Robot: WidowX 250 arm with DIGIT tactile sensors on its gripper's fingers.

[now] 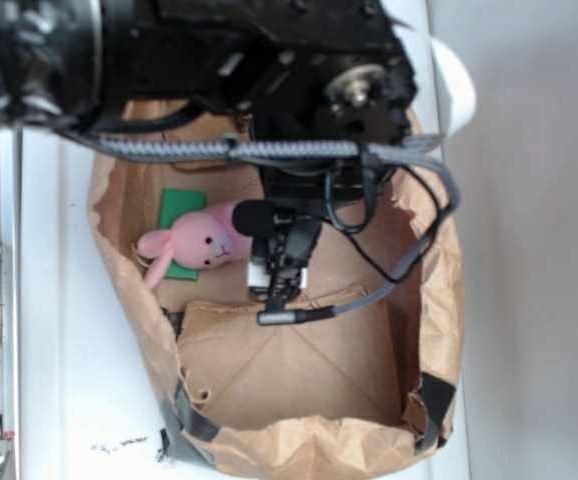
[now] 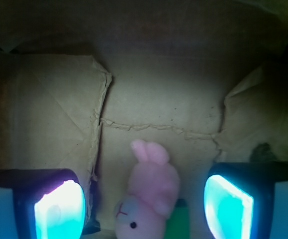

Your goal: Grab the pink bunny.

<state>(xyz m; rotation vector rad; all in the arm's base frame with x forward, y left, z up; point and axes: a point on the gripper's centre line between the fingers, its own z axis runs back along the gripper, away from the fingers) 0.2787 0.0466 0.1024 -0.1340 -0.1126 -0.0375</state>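
Pink bunny (image 2: 151, 199) lies on a green patch (image 1: 184, 215) inside the brown paper bag (image 1: 439, 300); the gripper (image 2: 144, 206) hovers with fingers (image 2: 59, 211) apart, straddling it. Risk: closing off-centre could pinch only an ear, or snag the crumpled paper.

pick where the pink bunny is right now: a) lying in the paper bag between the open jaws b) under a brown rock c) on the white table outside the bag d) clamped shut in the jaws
a: the wrist view shows the pink bunny lying on the paper bag floor, in the gap of the open gripper, neither pad touching it.
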